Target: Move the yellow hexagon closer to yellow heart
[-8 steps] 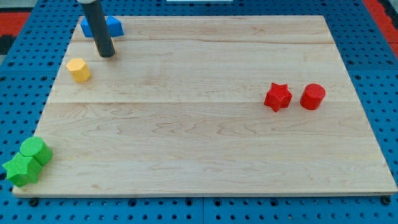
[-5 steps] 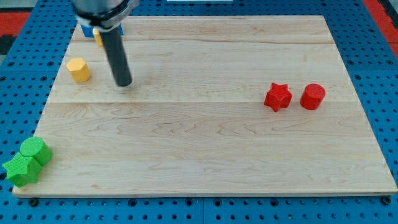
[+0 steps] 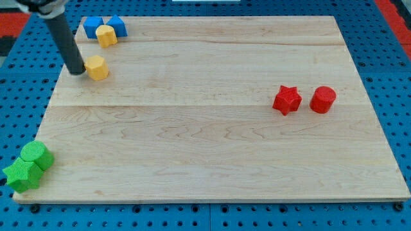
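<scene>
Upper left of the board, my tip pressed against the left side of the yellow hexagon, no hand on this rod, yellow heart just above by two blue blocks

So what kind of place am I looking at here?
Probably a robotics lab bench: a wooden board on blue perforated matting, small coloured blocks such as the yellow hexagon, and my tip beside it.

Bright, even light fills the view; blocks cast only faint, soft shadows on the bench. Sharp focus throughout, without glare or edge distortion.
</scene>
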Tool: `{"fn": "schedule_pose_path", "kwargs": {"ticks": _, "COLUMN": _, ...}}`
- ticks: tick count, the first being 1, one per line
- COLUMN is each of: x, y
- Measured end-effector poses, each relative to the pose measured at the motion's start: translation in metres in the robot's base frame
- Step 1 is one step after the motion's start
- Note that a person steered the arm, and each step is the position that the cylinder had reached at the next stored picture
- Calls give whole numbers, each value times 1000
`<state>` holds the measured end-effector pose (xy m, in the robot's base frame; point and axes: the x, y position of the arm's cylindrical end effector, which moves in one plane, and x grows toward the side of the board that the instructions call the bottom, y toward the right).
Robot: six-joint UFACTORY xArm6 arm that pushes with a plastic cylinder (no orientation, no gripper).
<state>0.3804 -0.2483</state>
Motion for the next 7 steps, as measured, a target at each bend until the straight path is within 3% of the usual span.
{"fn": "schedule_pose_path", "kwargs": {"ticks": 1, "x": 12, "y": 6}}
{"fn": "schedule_pose_path", "kwargs": {"ticks": 3, "x": -74, "y": 10}}
{"fn": "schedule_pose_path", "kwargs": {"ticks": 6, "x": -15, "y": 45}}
{"fn": "schedule_pose_path", "kwargs": {"ticks": 7, "x": -44, "y": 73}}
